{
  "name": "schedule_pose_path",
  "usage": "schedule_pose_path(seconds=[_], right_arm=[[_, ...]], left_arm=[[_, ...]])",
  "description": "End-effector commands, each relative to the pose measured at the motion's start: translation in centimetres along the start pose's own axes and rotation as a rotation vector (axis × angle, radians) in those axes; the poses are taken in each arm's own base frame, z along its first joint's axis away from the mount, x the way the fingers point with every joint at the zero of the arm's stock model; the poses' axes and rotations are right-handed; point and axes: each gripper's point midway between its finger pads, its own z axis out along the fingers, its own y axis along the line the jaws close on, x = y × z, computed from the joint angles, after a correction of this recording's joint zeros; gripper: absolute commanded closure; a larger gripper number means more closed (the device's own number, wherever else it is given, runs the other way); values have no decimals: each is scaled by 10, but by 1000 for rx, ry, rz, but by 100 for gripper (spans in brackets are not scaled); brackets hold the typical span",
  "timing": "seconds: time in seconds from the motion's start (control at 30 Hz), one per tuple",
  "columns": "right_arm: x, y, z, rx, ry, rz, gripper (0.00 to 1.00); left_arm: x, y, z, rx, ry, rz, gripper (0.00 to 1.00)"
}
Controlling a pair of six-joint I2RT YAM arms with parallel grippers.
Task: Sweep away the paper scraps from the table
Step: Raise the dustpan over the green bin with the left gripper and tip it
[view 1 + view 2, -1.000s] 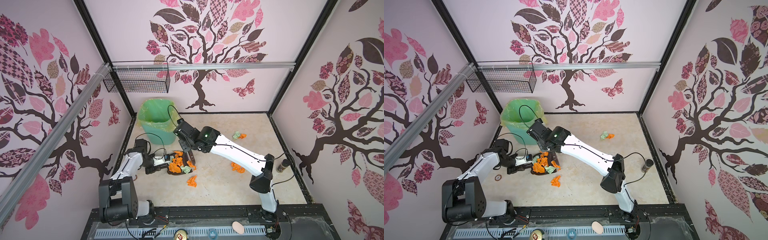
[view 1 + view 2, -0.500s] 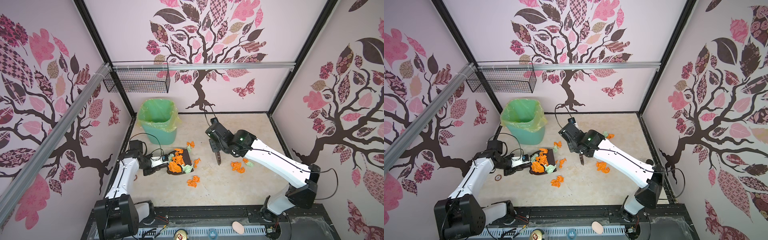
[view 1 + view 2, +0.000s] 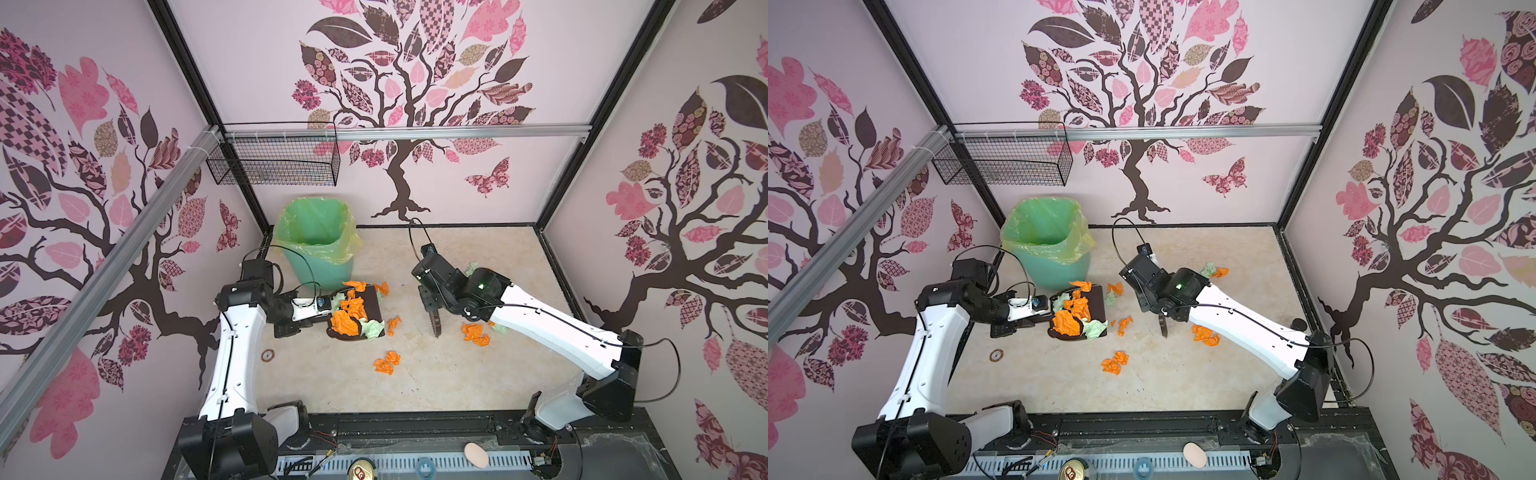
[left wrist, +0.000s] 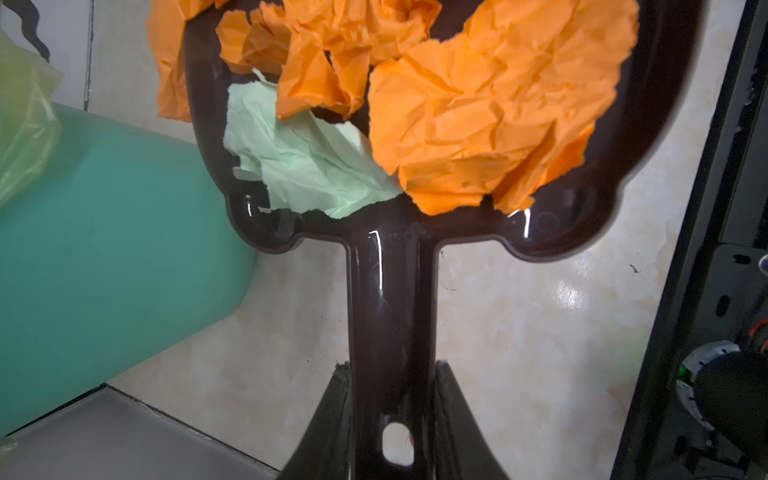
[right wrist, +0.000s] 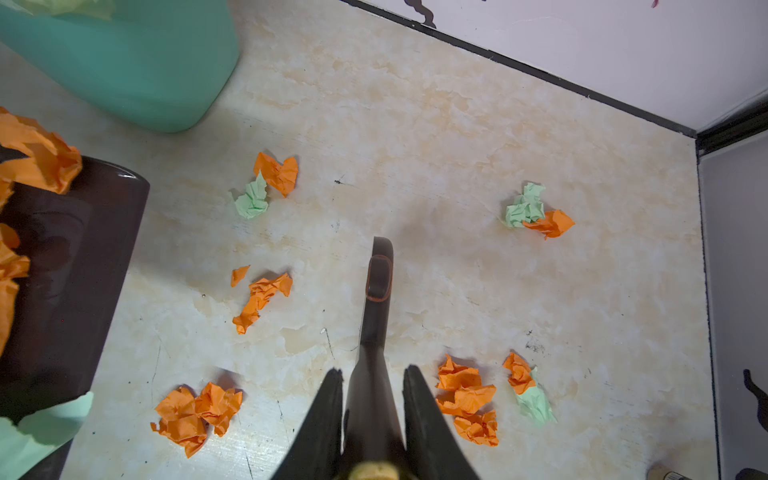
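Note:
The beige table [image 3: 457,382] carries orange and pale green paper scraps. A dark dustpan [image 3: 372,305] [image 3: 1098,305] is held up off the table by the bin, heaped with scraps [image 4: 478,137]. My left gripper [image 4: 392,368] [image 3: 322,313] is shut on the dustpan's handle [image 4: 390,299]. My right gripper [image 5: 372,370] [image 3: 432,307] is shut on a dark brush [image 5: 378,282] [image 3: 435,326] that points down at mid-table. Loose scraps lie just right of the brush [image 3: 476,333] [image 5: 465,399], in front of the pan [image 3: 386,362] [image 5: 195,415], by the pan's lip [image 3: 392,324] [image 5: 259,299], near the bin [image 5: 270,178] and behind the right arm [image 3: 1214,271] [image 5: 536,212].
A green bin with a yellow-green liner [image 3: 318,245] stands at the back left, close behind the dustpan. A wire basket [image 3: 274,160] hangs on the wall above it. A small round disc [image 3: 267,355] lies near the left edge. The black rail base [image 3: 415,428] runs along the front.
My right arm has swung the brush away from the dustpan, rightward to mid-table, and has held there for the last half second. The left gripper still holds the pan by the bin.

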Motion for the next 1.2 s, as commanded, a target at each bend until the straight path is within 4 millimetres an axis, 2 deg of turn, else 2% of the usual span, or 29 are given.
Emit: schedule_pose_path(seconds=[0.0, 0.37, 0.6, 0.87, 1.03, 1.17], right_arm=[[-9, 1, -2, -9, -30, 13, 100], [-9, 11, 6, -36, -22, -2, 100], [-7, 17, 12, -45, -12, -16, 100], [-11, 19, 12, -55, -12, -26, 100], [-5, 21, 14, -68, 0, -29, 100], [3, 22, 16, -80, 13, -30, 100]], left_arm=[[-10, -1, -21, -11, -16, 25, 100], [-20, 23, -57, -30, 10, 45, 100], [-25, 45, -78, -48, 18, 36, 100], [-32, 65, -102, -93, 30, 51, 100], [-37, 79, -119, -84, 22, 46, 100], [-37, 98, -120, -92, 5, 27, 100]])
